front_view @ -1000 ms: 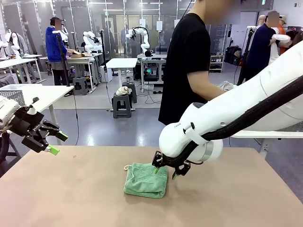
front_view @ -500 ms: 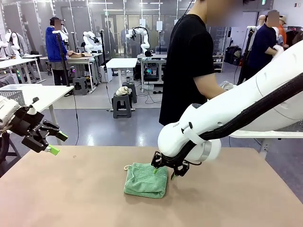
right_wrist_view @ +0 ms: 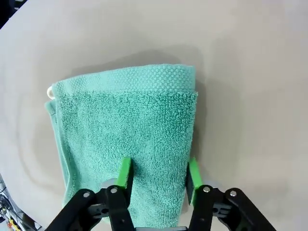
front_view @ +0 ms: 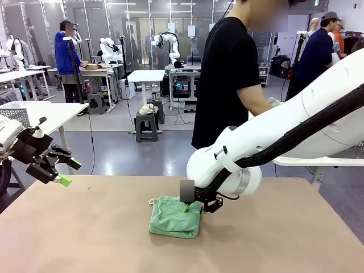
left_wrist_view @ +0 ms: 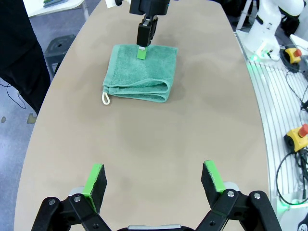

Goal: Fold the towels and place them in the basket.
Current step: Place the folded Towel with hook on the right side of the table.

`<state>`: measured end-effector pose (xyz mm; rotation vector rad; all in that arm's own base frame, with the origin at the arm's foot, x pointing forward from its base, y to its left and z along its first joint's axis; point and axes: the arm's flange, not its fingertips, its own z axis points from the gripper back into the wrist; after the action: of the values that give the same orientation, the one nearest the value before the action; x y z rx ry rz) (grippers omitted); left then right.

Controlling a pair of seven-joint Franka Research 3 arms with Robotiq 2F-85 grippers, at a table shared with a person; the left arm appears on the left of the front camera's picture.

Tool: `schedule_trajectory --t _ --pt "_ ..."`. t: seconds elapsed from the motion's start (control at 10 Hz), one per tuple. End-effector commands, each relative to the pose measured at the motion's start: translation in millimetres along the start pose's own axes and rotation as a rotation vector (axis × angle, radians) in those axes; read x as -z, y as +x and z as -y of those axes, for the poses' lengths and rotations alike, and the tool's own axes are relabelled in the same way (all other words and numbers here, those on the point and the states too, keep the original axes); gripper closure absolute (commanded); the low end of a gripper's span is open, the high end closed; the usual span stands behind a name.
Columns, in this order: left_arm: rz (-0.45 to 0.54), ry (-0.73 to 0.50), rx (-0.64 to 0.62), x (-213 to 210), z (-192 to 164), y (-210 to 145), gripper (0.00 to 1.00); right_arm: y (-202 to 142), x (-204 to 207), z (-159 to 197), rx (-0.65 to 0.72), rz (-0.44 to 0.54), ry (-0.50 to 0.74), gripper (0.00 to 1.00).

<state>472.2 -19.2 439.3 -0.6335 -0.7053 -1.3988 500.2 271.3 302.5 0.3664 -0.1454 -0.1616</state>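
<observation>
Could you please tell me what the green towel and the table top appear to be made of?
The green towel looks like soft terry cloth, probably cotton: it has a looped pile, a waffle-textured band along one hem and a matte surface. The table top looks like smooth, matte beige laminate or coated board, hard to say which: it is flat, uniform and without grain.

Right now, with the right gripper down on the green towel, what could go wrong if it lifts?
1. The right gripper sits on top of the folded towel, near one edge, with its pads apart. It may pinch only the upper layer, so the fold could open on lifting.
2. If it is held near one edge, the rest of the towel may hang down and drag across the table.
</observation>
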Motion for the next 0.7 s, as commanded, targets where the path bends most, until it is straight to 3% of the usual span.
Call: schedule_trajectory --t 0.0,0.1,0.2,0.3,0.6 --pt "0.002 0.001 0.001 -1.0 -0.4 0.5 0.0 3.4 0.5 7.3 -0.023 -0.022 0.023 0.65" --pt "0.002 0.001 0.001 -1.0 -0.4 0.5 0.0 3.1 -0.1 6.9 -0.026 -0.025 0.019 1.0" --pt "0.002 0.001 0.001 -1.0 -0.4 0.5 0.0 2.2 -0.6 6.7 -0.031 -0.028 0.013 0.85" --pt "0.002 0.001 0.001 -1.0 -0.4 0.5 0.0 2.0 -1.6 6.2 -0.035 -0.03 0.011 1.0" --pt "0.002 0.001 0.001 -1.0 -0.4 0.5 0.0 6.9 -3.0 6.9 -0.001 -0.028 -0.042 1.0"
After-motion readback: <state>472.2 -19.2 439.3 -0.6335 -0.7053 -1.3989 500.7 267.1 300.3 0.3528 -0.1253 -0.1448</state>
